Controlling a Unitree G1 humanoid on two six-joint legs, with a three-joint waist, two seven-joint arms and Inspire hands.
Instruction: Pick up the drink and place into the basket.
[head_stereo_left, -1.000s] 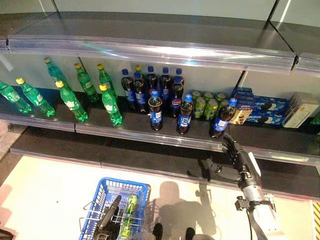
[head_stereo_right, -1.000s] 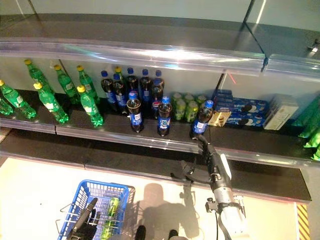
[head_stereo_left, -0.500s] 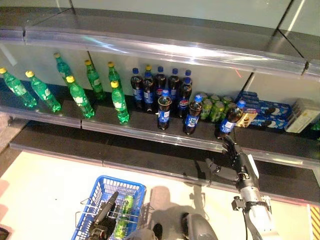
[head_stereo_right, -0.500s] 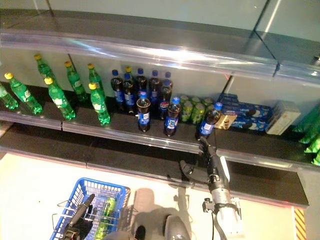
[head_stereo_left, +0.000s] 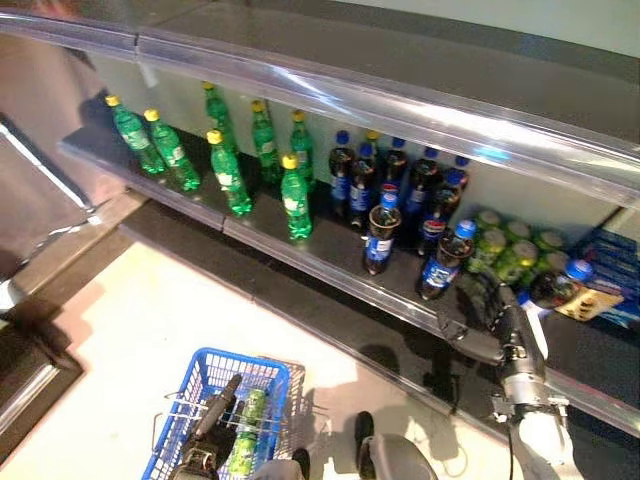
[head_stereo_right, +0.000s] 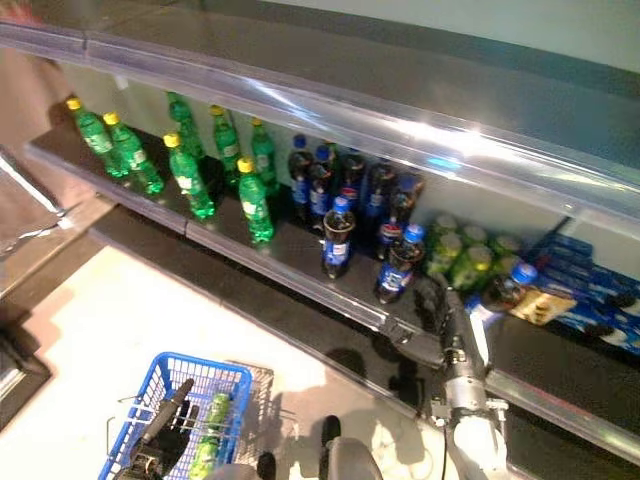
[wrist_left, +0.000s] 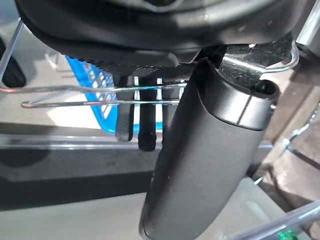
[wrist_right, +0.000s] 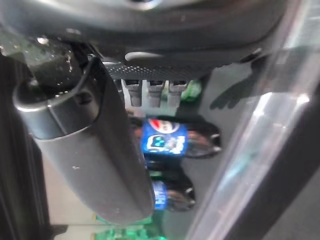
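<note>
My right hand (head_stereo_left: 487, 300) at the cola shelf (head_stereo_left: 330, 262).
Its fingers (wrist_right: 150, 92) reach straight toward the green cans; my left hand (head_stereo_left: 205, 440) grips the basket handle (wrist_left: 100, 95).

— What does the right arm look like?
— Its forearm (head_stereo_left: 522, 385) is a slim silver-grey tube with a white, boxy section nearer the body and a dark clamp-like collar at the wrist. The right hand (head_stereo_left: 489, 304) is black with a white strip along its side.
— And up close?
— In its wrist view the right hand's thumb (wrist_right: 87, 150) is a thick, smooth, dark grey cylinder with a rounded cap; the fingers (wrist_right: 151, 91) are a row of short dark bars under a dotted, grippy strip.
— The other one?
— The left hand (wrist_left: 200, 165) is the same dark grey, with a seam line ringing the thumb.
</note>
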